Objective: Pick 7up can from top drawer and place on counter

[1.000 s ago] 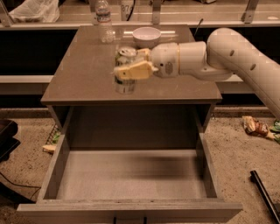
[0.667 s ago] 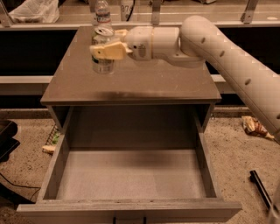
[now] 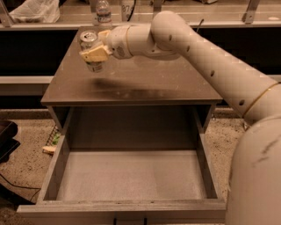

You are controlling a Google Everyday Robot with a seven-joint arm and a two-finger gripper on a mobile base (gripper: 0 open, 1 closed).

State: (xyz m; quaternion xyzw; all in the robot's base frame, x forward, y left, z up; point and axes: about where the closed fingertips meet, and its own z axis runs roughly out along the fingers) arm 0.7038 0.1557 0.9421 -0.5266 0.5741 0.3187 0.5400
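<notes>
My arm: a thick cream-white jointed arm [image 3: 210,61], entering from the lower right and reaching up and left across the picture to my claw.

Top drawer: a wide, shallow grey-brown box drawer [image 3: 131,176], pulled fully open, well below my claw and nearer the camera. Its flat matte floor has nothing lying on it.

Counter: a glossy brown-grey rectangular slab [image 3: 149,83] forming the cabinet's top, directly beneath my claw and stretching away to its right. A dark shadow lies on the slab just below and right of my claw.

Shelf: a pale shelf [image 3: 197,12] with metal posts, behind my claw, running across the top edge.

Bag: a crumpled clear plastic bag [image 3: 33,11] on that shelf, behind and left of my claw.

Claw: my two-finger claw with tan pads [image 3: 93,45], over the counter's far left part, clenched around the can, one finger at each side.

Bottle: a clear plastic water bottle [image 3: 103,11] with a label band, just behind my claw, standing upright.

Can: a small silver aluminium 7up can [image 3: 88,37] with a pull-tab top, held in my claw, roughly upright, its top and lower body showing past my fingers. It is out of the drawer and over the counter; I cannot tell whether its base touches the slab.
</notes>
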